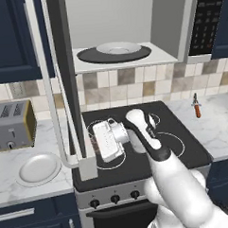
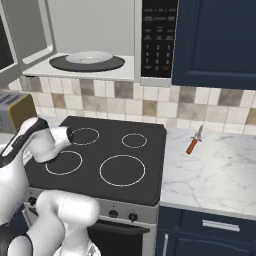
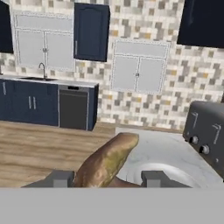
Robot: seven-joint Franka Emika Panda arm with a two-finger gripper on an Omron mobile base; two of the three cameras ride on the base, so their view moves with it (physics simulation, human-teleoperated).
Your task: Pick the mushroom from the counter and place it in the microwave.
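In the hand view, my gripper [image 3: 107, 179] is shut on the mushroom [image 3: 107, 159], a brownish rounded lump sticking out between the two dark fingertips [image 3: 59, 179]. In the left base view, the white hand [image 1: 107, 140] hangs over the left of the black stovetop [image 1: 179, 145]. It points toward the open microwave door [image 1: 61, 66], whose lower edge hides the fingers. The microwave [image 1: 171, 32] stands open above, with a dark turntable [image 1: 87, 55] carrying a white plate [image 1: 117, 48]. Its keypad [image 2: 157, 40] is on the right. White marble counter [image 1: 9, 159] flanks the stove.
A silver toaster [image 1: 12, 125] and a white plate [image 1: 38, 168] sit on the left counter, and both also lie to the left of the hand [image 3: 205, 131]. A red-handled tool [image 1: 197, 109] lies on the right counter [image 2: 215, 170]. Navy cabinets hang beside the microwave.
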